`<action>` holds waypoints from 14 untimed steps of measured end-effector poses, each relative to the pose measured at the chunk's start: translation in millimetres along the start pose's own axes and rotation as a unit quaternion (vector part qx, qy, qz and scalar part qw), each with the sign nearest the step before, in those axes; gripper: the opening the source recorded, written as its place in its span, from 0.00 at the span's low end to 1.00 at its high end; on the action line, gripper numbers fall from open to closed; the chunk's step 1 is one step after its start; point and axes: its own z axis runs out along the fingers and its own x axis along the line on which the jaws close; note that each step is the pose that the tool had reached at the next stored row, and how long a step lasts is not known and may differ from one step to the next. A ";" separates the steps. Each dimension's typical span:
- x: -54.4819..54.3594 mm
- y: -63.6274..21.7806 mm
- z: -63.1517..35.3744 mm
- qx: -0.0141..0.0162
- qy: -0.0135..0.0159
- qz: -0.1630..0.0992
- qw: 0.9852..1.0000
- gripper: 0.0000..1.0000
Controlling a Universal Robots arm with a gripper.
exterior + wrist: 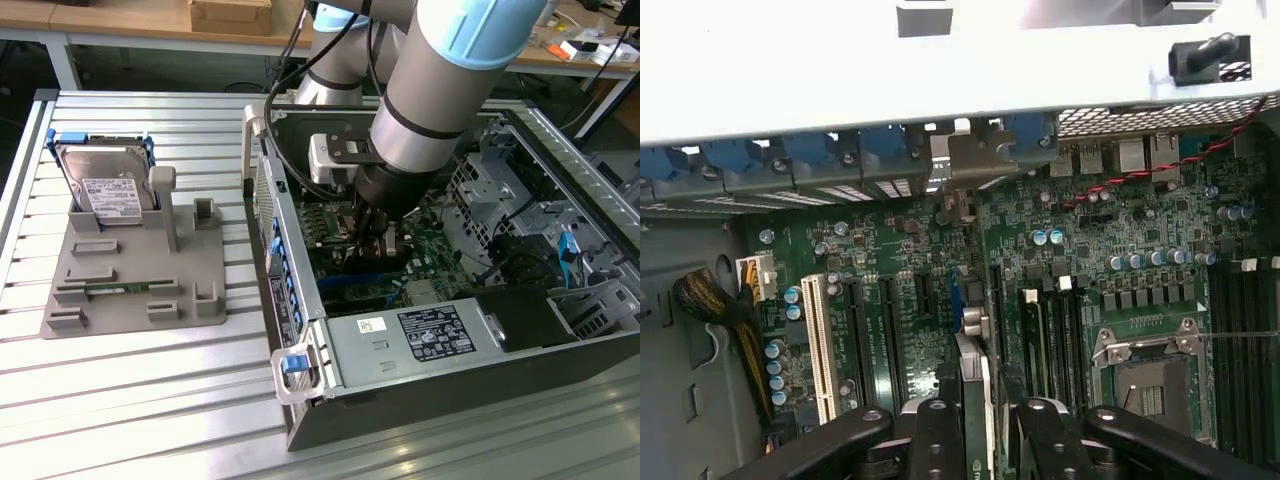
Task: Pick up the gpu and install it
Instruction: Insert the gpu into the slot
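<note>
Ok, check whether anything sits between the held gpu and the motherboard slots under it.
Nothing visible does. The pincer grips the slim green, black-faced gpu card edge-on over the green motherboard; the long black slots beside it look bare.

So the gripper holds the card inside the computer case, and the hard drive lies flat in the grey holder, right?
No: the exterior view shows the hard drive standing upright in the grey holder, not flat. The gripper does hold the card inside the computer case.
</note>
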 end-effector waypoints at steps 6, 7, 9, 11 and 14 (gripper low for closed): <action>-0.9 -8.3 -0.9 -0.001 0.000 0.000 1.000 0.26; -0.9 -8.3 -0.9 -0.001 0.000 0.000 1.000 0.26; -0.2 -11.9 -1.0 -0.001 0.000 0.000 1.000 0.26; 1.2 -15.0 -2.6 -0.002 0.000 -0.002 1.000 0.26; 0.9 -15.0 -7.8 -0.003 0.005 -0.021 1.000 0.26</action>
